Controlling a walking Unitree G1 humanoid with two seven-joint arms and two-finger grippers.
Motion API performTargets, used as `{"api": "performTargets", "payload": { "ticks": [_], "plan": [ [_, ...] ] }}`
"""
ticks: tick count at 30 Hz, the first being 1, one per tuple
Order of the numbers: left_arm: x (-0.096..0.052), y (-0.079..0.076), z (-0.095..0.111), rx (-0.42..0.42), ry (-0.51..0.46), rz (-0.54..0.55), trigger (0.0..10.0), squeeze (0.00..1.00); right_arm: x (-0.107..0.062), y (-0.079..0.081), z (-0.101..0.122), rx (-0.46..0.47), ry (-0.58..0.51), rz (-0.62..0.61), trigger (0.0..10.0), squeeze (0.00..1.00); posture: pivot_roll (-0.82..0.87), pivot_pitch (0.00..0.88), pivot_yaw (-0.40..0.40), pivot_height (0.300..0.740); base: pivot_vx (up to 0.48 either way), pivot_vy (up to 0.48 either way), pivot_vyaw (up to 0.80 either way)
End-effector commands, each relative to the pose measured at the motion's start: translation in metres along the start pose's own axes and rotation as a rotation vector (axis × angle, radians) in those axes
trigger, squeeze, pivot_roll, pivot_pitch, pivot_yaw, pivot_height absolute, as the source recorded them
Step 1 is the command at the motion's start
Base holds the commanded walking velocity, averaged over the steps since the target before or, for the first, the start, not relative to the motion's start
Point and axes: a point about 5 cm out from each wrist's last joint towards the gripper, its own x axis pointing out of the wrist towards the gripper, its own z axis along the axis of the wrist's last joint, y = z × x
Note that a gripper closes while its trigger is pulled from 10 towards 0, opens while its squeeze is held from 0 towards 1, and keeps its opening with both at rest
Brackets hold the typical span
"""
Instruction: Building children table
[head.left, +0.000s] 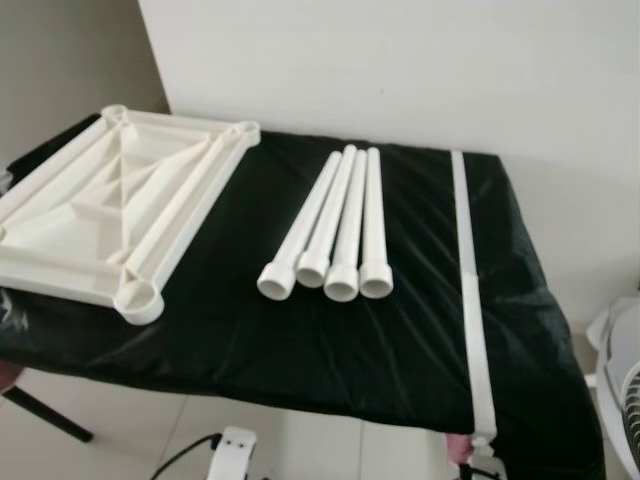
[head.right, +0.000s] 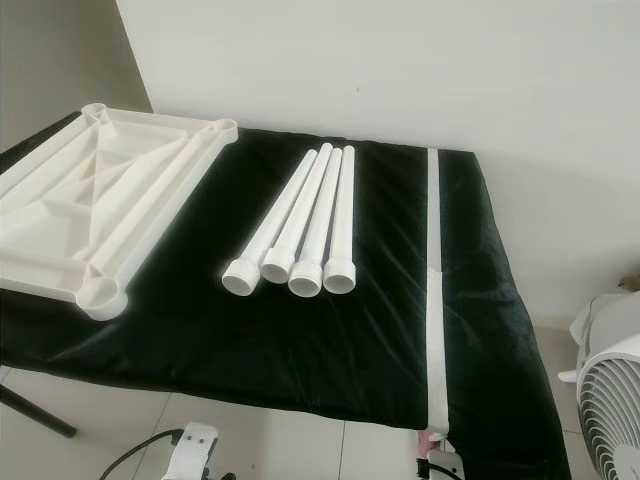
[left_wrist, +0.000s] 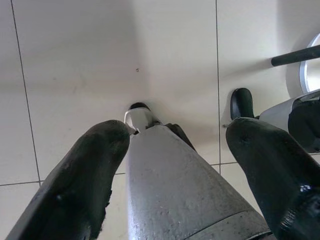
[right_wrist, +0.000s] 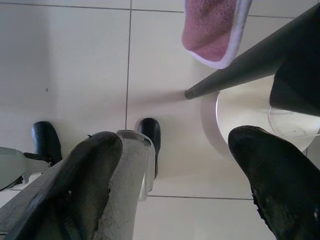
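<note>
A white plastic tabletop (head.left: 110, 215) lies upside down on the left of the black-covered table (head.left: 300, 340), its ribs and round corner sockets facing up. Several white tube legs (head.left: 335, 225) lie side by side in the middle of the cloth, their threaded ends toward me. Both arms hang idle below the table. In the left wrist view my left gripper (left_wrist: 176, 129) is open over the tiled floor. In the right wrist view my right gripper (right_wrist: 176, 140) is open too, with nothing between its fingers.
A white strip (head.left: 470, 290) runs front to back along the right side of the cloth. A white fan (head.right: 605, 390) stands on the floor at the right. Near the right gripper are a dark table leg (right_wrist: 240, 75) and a pink slipper (right_wrist: 212, 27).
</note>
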Motion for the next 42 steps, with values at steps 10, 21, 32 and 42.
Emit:
{"api": "performTargets", "payload": {
  "ticks": [10,21,32,42],
  "plan": [
    [-0.003,0.008,-0.009,-0.017,0.038,0.030,10.0,0.00,-0.001,0.010,-0.009,0.019,0.038,0.014,10.0,0.00,0.06,0.000,0.012,0.740,0.000,0.365,0.00],
    [-0.004,0.010,-0.011,-0.019,0.047,0.034,10.0,0.00,-0.004,0.010,-0.017,0.034,0.058,0.001,10.0,0.00,0.05,0.000,0.022,0.740,0.000,0.434,0.00],
    [-0.003,0.010,-0.010,-0.019,0.045,0.034,10.0,0.00,-0.004,0.008,-0.018,0.041,0.061,-0.004,10.0,0.00,0.05,0.000,0.026,0.740,0.000,0.438,0.00],
    [-0.003,0.009,-0.007,-0.005,0.040,0.032,10.0,0.00,-0.005,0.008,-0.019,0.050,0.065,-0.006,10.0,0.00,0.05,0.000,0.030,0.740,0.000,0.219,0.00]
  ]
}}
